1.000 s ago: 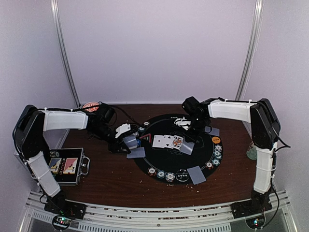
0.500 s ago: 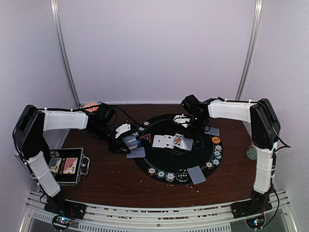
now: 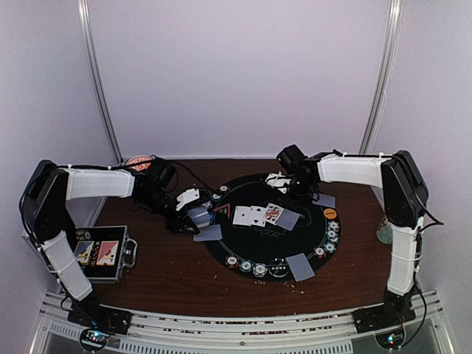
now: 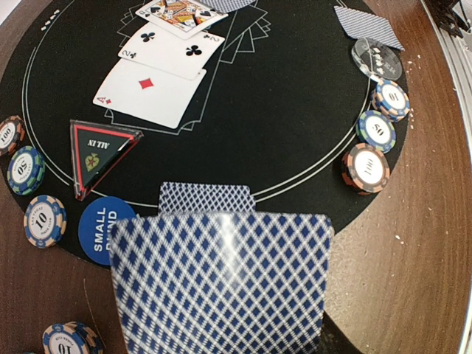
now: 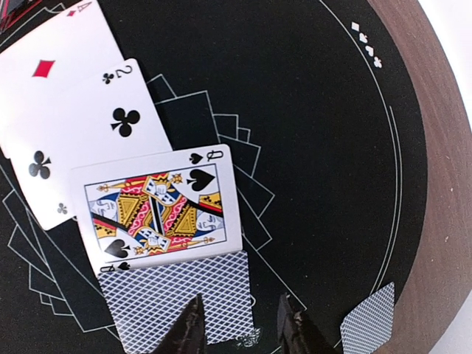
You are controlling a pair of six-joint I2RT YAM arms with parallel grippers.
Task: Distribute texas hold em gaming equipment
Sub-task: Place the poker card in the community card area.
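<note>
Since my right hand [image 5: 240, 302] pulled back toward 12 o'clock, open and empty, the face-down card [image 5: 147, 295] lies dealt (left hand [image 3: 193, 216] grips the deck [image 4: 221, 287]).

Ace of diamonds [image 4: 147, 92], two of clubs [image 4: 171, 50], queen of spades [image 5: 158, 210] face-up, overlapping in row at centre of mat [image 3: 265, 240]. Blue-backed card [image 5: 177, 302] face-down, touching queen. Deck [image 4: 221, 287] backs up, raised over mat's left rim. Striped chips [image 3: 254, 268] along near rim. Red-triangle button [image 4: 99, 151] and blue button [image 4: 103, 228] at left rim, orange button [image 3: 330, 213] at right rim.
</note>
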